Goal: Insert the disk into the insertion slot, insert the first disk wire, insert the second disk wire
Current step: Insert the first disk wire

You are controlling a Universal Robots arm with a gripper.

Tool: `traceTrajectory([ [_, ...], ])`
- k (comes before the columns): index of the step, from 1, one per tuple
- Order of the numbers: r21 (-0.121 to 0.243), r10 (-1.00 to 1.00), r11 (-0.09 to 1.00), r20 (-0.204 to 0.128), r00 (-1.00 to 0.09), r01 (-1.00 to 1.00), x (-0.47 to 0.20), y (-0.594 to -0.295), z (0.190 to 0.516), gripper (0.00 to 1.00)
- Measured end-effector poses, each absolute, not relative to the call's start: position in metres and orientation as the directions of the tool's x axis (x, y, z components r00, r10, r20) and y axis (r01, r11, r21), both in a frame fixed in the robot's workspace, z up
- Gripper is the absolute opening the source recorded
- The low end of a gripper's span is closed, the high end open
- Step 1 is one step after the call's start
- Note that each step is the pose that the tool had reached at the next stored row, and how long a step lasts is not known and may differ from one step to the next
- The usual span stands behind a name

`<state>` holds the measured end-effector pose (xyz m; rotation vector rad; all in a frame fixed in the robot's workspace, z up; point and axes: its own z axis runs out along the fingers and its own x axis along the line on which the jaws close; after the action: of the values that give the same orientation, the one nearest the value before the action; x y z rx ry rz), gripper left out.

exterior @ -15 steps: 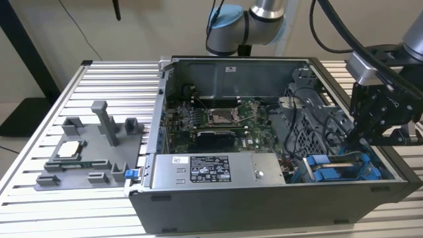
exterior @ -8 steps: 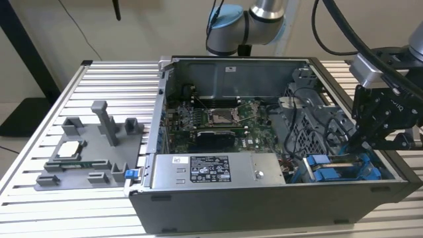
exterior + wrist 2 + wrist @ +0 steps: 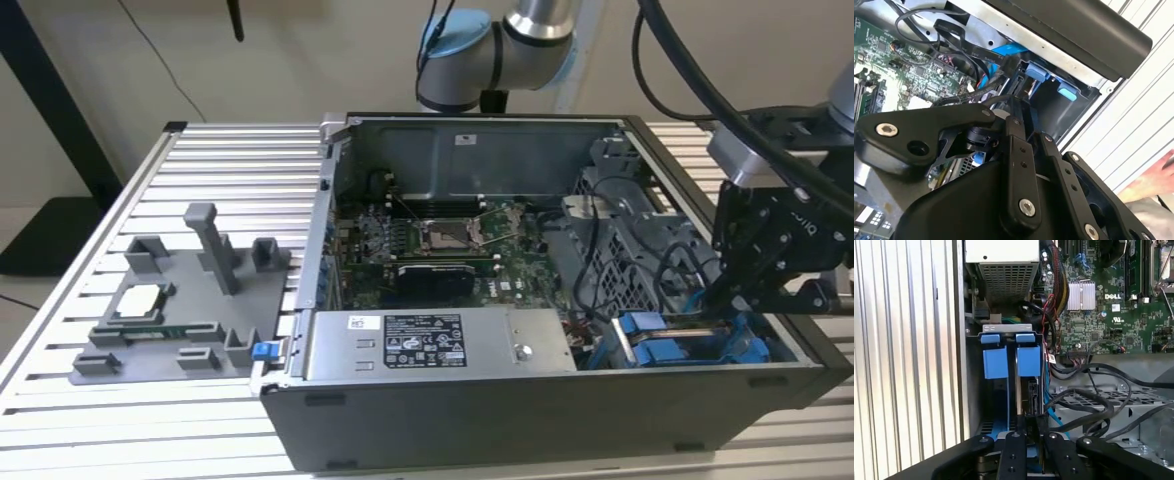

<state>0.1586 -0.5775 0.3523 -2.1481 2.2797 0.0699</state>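
Two blue fronts show in the first wrist view: a spare carrier (image 3: 995,362) and, beside it, the disk (image 3: 1029,360) in its slot (image 3: 1024,329). The gripper (image 3: 1032,418) has its jaws closed against the disk. The exterior view adds the case (image 3: 534,420), with these at its near corner on the exterior view's right.

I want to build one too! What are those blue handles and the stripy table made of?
The blue handles look like plastic: bright even colour, matte, with moulded edges. The stripy table is probably aluminium: pale silver-grey, ribbed in straight lines, with a soft sheen.
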Motion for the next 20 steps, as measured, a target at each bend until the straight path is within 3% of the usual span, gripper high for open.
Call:
traceTrajectory([
  [20,0.026,-0.998,0.054,-0.038,-0.055,-0.998,0.1598,-0.5699,0.3421,0.0],
])
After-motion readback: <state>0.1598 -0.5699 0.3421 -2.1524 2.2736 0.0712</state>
